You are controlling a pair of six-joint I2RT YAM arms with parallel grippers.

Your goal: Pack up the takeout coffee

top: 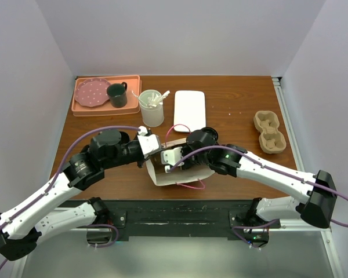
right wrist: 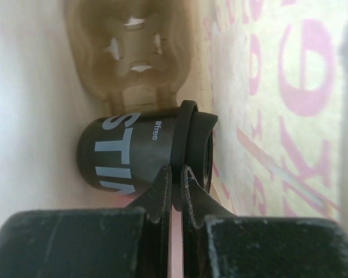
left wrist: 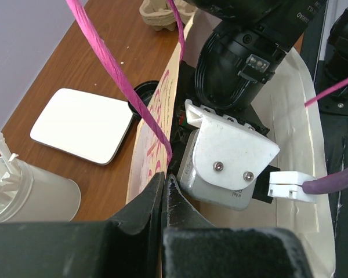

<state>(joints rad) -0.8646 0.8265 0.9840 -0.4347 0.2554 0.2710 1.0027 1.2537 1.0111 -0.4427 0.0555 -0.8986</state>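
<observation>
A paper bag point(top: 185, 174) with pink print and pink handles stands upright at the table's near middle. My left gripper point(left wrist: 166, 178) is shut on the bag's upper edge point(left wrist: 155, 124), holding the mouth apart. My right gripper point(right wrist: 176, 174) reaches inside the bag and is shut on the lid rim of a black takeout coffee cup point(right wrist: 127, 153) with white lettering. The cup lies on its side. Beyond it, deeper in the bag, sits a cardboard cup carrier point(right wrist: 133, 52). From above, the cup is hidden by the bag and my right wrist point(top: 173, 156).
A second cardboard carrier point(top: 269, 131) lies at the right. A white flat rectangular dish point(top: 189, 110) and a clear cup of stirrers point(top: 151, 107) stand behind the bag. A pink tray point(top: 81, 107) at the back left holds a plate and a dark mug point(top: 117, 95).
</observation>
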